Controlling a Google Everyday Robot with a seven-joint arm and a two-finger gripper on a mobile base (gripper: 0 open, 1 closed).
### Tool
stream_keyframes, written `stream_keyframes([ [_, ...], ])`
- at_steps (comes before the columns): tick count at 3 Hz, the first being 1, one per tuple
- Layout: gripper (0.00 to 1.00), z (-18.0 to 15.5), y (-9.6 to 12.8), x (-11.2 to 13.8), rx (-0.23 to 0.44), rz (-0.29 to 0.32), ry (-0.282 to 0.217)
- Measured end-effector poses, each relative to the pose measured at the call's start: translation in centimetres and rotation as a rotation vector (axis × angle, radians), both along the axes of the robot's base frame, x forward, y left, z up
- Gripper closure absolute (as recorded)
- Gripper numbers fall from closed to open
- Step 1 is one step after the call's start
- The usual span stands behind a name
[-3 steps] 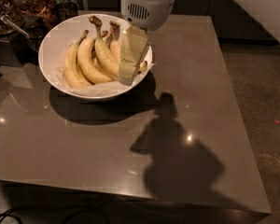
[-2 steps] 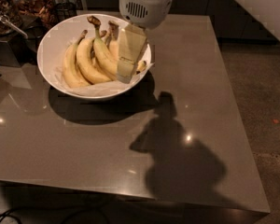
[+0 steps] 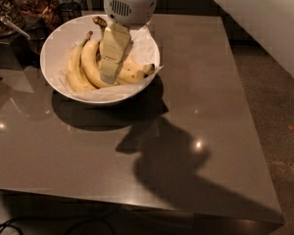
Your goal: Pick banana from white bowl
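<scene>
The white bowl, lined with crinkled white paper, stands at the table's back left and holds several yellow bananas. The banana is the long curved one with dark specks. Its dark brown stem end points to the bowl's far rim and its dark tip lies near the right rim. Its middle is hidden behind my gripper. Two shorter, cleaner bananas lie to its left. My gripper hangs from above, reaching down into the bowl's middle, right on the bananas.
The bowl sits on a glossy grey-brown table. Its front edge and right edge drop to the floor. Dark containers of snacks stand beyond the table's back left corner. My pale arm is at the upper right.
My gripper has moved left, from over the bowl's right rim to the middle of the bananas. The bowl and bananas have not visibly shifted.
</scene>
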State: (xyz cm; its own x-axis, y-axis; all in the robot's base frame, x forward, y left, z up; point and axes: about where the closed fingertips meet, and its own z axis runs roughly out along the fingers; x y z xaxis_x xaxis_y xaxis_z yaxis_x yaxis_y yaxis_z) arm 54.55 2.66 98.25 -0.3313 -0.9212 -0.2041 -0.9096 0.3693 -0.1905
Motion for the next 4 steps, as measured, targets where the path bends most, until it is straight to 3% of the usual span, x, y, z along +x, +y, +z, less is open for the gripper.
stream_keyframes([
  [1,0.05,-0.6,1.4,1.1,0.031,0.007,0.036],
  [3,0.29,-1.7,2.5,3.3,0.056,-0.023,0.084],
  [4,0.29,-2.8,2.7,4.5,0.053,-0.048,0.108],
])
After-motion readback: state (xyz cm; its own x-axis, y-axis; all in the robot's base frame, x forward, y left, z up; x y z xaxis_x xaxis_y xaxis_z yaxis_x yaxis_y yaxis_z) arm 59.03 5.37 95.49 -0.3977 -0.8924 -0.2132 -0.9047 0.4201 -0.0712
